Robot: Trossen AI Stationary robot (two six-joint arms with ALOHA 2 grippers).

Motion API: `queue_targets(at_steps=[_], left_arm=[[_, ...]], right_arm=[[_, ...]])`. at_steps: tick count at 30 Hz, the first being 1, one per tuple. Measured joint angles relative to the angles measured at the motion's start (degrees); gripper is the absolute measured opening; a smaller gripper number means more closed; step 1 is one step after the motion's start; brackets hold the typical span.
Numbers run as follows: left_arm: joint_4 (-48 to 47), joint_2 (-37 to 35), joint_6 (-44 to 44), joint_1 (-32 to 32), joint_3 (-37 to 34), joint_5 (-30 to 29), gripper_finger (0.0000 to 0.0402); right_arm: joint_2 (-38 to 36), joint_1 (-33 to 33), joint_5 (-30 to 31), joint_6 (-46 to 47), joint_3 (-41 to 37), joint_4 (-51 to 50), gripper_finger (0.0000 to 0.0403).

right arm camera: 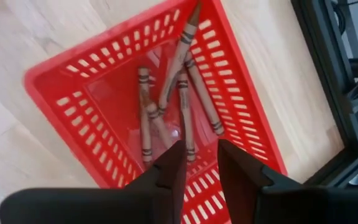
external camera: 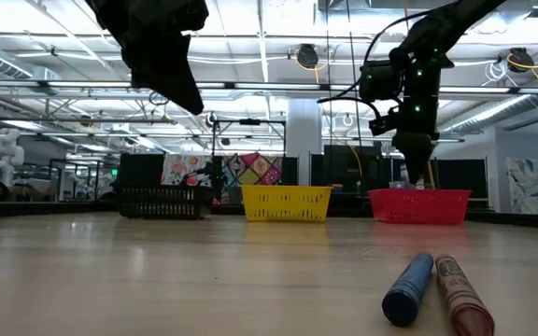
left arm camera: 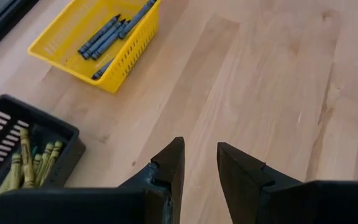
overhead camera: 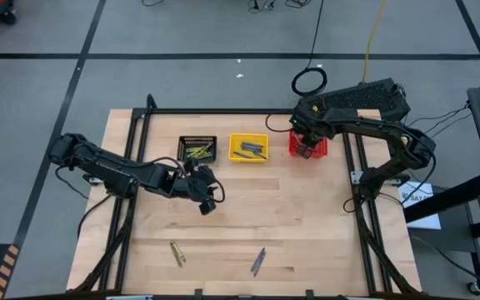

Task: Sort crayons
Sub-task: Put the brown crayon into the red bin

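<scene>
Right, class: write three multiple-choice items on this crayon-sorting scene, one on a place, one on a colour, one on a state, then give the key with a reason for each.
1. Where is the right pincer?
A. Over the red basket
B. Over the black basket
C. By the table's near edge

2. What colour are the crayons in the yellow basket?
A. Olive-yellow
B. Brownish-red
C. Blue

3. How are the left pincer's fingers?
A. Shut on a crayon
B. Apart, holding nothing
C. Pressed shut

Key:
1 A: the right wrist view looks straight down into the red basket.
2 C: the blue crayons lie in it in the left wrist view.
3 B: bare table shows through the gap between its fingers.
</scene>
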Motion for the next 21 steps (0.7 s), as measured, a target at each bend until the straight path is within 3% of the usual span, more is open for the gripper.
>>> queue_targets(at_steps=[6, 11, 21], left_arm=[[-1.99, -0.01, -6.67, -0.24, 0.00, 0.56, 0.0102], [-4.31, 0.00, -17.31, -1.69, 0.00, 6.29, 0.0102], [-10.67, 0.00, -38.65, -9.51, 0.00, 9.03, 0.0102]], right_arm=[[0.00, 1.44, -0.19, 0.80, 3.43, 0.03, 0.0079], [-0.02, 3.21, -0.31, 5.54, 7.82, 0.04, 0.0080], [-0.02, 5.37, -0.46, 14.17, 13.38, -0.80, 0.0080]])
